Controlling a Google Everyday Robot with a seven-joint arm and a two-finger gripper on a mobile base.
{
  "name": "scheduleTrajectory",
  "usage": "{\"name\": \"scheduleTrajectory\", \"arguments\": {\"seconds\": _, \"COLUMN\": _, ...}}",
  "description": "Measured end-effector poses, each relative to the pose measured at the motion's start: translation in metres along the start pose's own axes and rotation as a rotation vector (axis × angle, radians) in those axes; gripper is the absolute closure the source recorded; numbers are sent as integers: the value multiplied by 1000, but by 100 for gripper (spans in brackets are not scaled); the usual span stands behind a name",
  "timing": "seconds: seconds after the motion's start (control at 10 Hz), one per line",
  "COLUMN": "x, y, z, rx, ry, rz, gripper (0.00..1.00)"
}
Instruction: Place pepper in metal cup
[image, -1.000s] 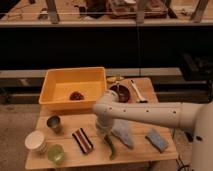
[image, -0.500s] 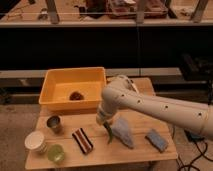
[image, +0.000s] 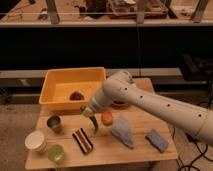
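Pinching the pepper (image: 94, 125) over the table (image: 137, 146), tool (image: 88, 111) hangs it tip-down.

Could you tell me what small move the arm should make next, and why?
Probably shift leftward in the view until over the metal cup: the gripper holds the pepper hanging above the table, right of the cup, which stands upright and open near the yellow bin.

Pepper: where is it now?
Camera view, left of centre: the pepper hangs from the claw, in front of the yellow bin, between the metal cup and the orange item.
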Motion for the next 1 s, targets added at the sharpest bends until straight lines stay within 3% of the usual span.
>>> {"name": "scheduleTrajectory", "arguments": {"seconds": 0.2, "x": 10, "y": -18, "z": 5, "rx": -33, "ry": 47, "rz": -165, "gripper": 100}}
{"name": "scheduleTrajectory", "arguments": {"seconds": 0.3, "x": 13, "y": -24, "z": 7, "rx": -37, "ry": 53, "rz": -205, "gripper": 100}}
{"name": "scheduleTrajectory", "arguments": {"seconds": 0.8, "x": 12, "y": -21, "z": 3, "rx": -42, "ry": 60, "rz": -218, "gripper": 100}}
{"name": "scheduleTrajectory", "arguments": {"seconds": 1.0, "x": 27, "y": -9, "z": 2, "rx": -39, "ry": 87, "rz": -248, "gripper": 100}}
